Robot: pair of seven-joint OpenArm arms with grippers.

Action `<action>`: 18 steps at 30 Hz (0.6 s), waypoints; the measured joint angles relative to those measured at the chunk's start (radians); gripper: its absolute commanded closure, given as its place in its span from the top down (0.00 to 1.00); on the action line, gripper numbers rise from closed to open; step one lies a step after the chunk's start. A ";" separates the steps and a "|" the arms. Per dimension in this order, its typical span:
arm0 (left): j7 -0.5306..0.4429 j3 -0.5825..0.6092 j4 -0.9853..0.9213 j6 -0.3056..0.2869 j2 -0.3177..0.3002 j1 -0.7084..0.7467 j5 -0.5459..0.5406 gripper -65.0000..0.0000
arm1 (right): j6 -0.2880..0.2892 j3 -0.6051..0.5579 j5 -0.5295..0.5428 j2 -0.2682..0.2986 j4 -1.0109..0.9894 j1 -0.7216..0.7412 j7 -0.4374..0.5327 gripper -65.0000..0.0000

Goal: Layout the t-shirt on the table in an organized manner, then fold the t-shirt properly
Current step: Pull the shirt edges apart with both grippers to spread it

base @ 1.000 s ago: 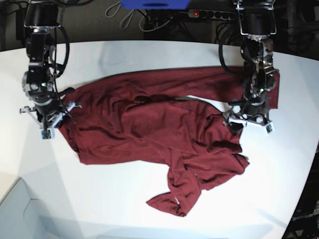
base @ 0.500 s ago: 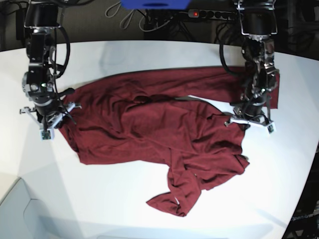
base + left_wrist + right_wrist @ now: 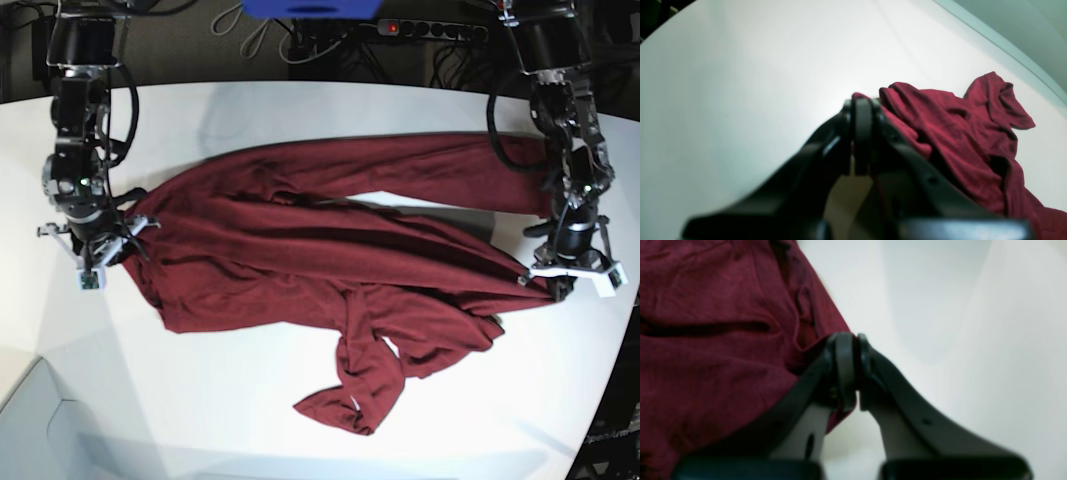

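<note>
The dark maroon t-shirt (image 3: 320,250) lies rumpled across the white table (image 3: 230,410), pulled into a taut band between both arms. One long sleeve runs along the back toward the right, and a bunched part trails toward the front. My left gripper (image 3: 558,283), on the right of the base view, is shut on the t-shirt's right edge. In the left wrist view the left gripper (image 3: 862,108) pinches a bit of cloth, with the t-shirt (image 3: 957,133) spread beyond it. My right gripper (image 3: 100,258) is shut on the t-shirt's left edge. In the right wrist view the right gripper (image 3: 848,343) clamps the t-shirt (image 3: 723,340).
A power strip (image 3: 430,30) with cables and a blue object (image 3: 310,8) sit behind the table's back edge. The table's curved edge (image 3: 615,390) passes close to the left arm. A grey surface (image 3: 30,430) shows at the lower left corner.
The left gripper shut on the shirt and moved outward and toward the front, pulling the cloth taut and straightening the body. The right arm shifted slightly, still gripping.
</note>
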 measured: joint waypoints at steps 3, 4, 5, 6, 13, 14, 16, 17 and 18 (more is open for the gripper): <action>0.000 -0.042 0.000 -0.010 -0.008 0.039 -0.003 0.00 | 0.000 0.000 0.000 0.000 0.000 0.000 0.000 0.00; 0.002 -0.061 -0.003 -0.008 -0.009 0.051 -0.003 0.00 | 0.000 0.000 0.000 0.001 0.000 0.000 0.000 0.00; 0.002 -0.080 -0.010 -0.002 -0.010 0.060 0.001 0.00 | 0.000 0.000 0.000 0.000 0.000 0.000 0.000 0.00; 0.003 -0.099 -0.014 -0.002 -0.009 0.063 0.000 0.00 | 0.000 0.000 0.000 0.000 0.000 -0.001 0.000 0.00; 0.008 -0.163 -0.117 -0.003 -0.011 0.088 0.002 0.00 | 0.000 0.000 0.000 -0.001 -0.005 -0.002 0.000 0.00; 0.005 -0.163 -0.130 -0.003 -0.011 0.087 0.002 0.00 | 0.000 0.000 0.000 -0.003 -0.005 -0.003 0.000 0.00; 0.001 -0.163 -0.154 -0.003 -0.011 0.079 0.002 0.00 | 0.000 0.000 0.000 -0.006 -0.005 -0.003 0.000 0.00; 0.000 -0.160 -0.165 -0.003 -0.012 0.077 0.001 0.00 | 0.000 0.005 0.001 -0.006 -0.005 -0.003 0.000 0.00; -0.001 -0.158 -0.173 -0.003 -0.011 0.076 0.000 0.00 | 0.000 0.018 0.002 -0.010 -0.005 -0.003 0.000 0.00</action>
